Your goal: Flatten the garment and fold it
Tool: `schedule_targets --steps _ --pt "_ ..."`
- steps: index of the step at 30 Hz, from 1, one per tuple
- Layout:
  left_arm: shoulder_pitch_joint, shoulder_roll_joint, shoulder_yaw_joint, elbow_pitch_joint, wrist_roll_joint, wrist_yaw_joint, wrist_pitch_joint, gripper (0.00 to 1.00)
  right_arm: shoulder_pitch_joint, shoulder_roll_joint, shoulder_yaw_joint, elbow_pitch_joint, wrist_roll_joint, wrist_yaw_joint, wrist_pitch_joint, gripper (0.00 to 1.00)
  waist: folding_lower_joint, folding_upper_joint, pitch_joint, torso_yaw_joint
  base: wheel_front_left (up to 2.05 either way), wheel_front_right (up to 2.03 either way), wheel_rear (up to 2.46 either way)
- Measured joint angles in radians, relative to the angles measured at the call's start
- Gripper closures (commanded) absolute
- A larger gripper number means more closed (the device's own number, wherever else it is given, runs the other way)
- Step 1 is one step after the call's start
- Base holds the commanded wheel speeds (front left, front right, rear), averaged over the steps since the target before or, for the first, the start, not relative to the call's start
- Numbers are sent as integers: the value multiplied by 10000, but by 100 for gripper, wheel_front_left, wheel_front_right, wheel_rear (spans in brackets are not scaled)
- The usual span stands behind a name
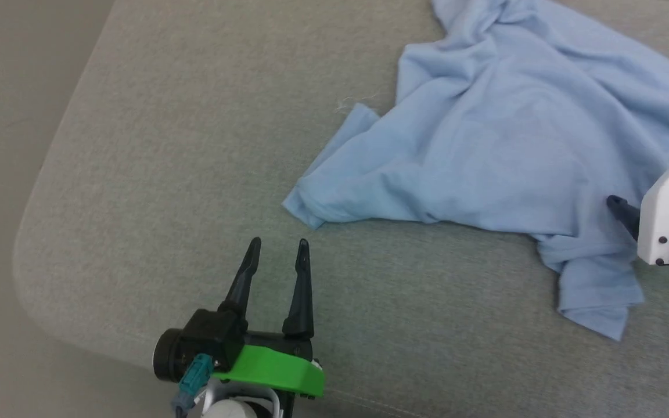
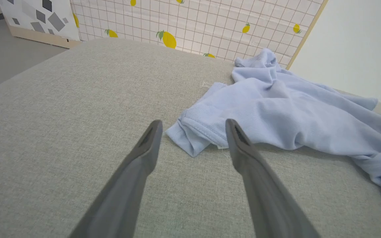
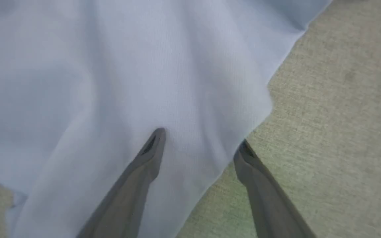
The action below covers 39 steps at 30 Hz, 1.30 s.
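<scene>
2 grippers are over a wide grey-green cushion [image 1: 166, 145], and both have the jaws spread wide with nothing held. The garment [image 1: 485, 133], a light blue T-shirt of soft cloth, lies crumpled on the far right part of the cushion in the head view, with many folds and 1 hemmed corner pointing toward the left gripper [image 1: 279, 242]. This gripper hovers near the front edge of the cushion, its 2 dark fingers pointing at that corner but apart from it. In the left wrist view the corner shows between the fingertips, a little further on. The right gripper [image 3: 201, 136] is at the right edge of the head view, by the near right part of the shirt. In its wrist view 1 finger lies over the cloth and the other stands at the cloth's edge, above bare cushion. Whether the tips touch the fabric I cannot tell. Behind the cushion, in the left wrist view, stands a panel [image 2: 177, 19] with a grid and lemon print.
</scene>
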Motion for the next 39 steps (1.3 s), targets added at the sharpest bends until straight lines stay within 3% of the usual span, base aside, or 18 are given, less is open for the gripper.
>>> schedule_targets --steps 2,3,4,5,13,19,24,29,33,34,35,36,37,39 --pt "-35 -10 -23 27 0 -19 0 0 -119 -19 -67 174 -59 0 0 0 0 0 145 183 0 0 0" --pt "-44 -13 -35 35 0 -19 0 0 -199 -27 -125 224 -65 0 -12 46 0 0 202 244 0 0 0" --pt "-61 -15 -46 36 -6 -17 0 0 -311 -27 -211 278 -82 0 -65 67 0 0 275 313 0 0 0" --pt "-88 -17 -63 29 -35 -12 0 0 -394 -40 -253 305 -96 0 -130 100 0 0 341 368 0 0 0" --pt "-132 -35 -15 73 -257 82 0 0 162 -194 -353 -686 949 0 -861 100 1 0 295 105 0 0 0" --pt "-85 -40 36 98 -449 84 0 0 1028 -938 -1979 -2299 1511 0 -219 100 1 0 -248 -308 0 0 0" --pt "63 -46 61 88 -502 81 0 0 1760 -1666 -3181 -3089 1212 0 305 100 1 0 -615 -550 0 0 0" --pt "85 -52 23 117 -500 61 -2 0 2155 -2652 -3436 -2573 307 0 -566 100 0 0 -633 -478 0 0 0" --pt "82 -52 -52 197 -466 13 -2 0 2037 -2669 -3187 -1231 -391 0 -1969 100 1 0 -527 -280 0 0 0" --pt "82 -54 -54 221 -462 -15 -2 0 1950 -2573 -3070 -832 -543 0 -2219 71 1 0 -511 -231 0 0 0" --pt "82 -54 -44 245 -431 -17 -2 0 1822 -2435 -2949 -470 -660 0 -2418 58 1 0 -502 -193 0 0 0" --pt "82 -52 -36 263 -403 -17 -2 0 1702 -2316 -2855 -221 -752 0 -2585 25 1 0 -507 -177 0 0 0" --pt "81 -52 -36 295 -391 -19 -4 0 1561 -2178 -2748 104 -871 2 -2807 0 1 0 -529 -170 0 0 0" --pt "83 -54 -35 372 -362 -31 -6 0 1432 -2027 -2571 587 -978 2 -3003 0 1 0 -607 -171 0 0 0"
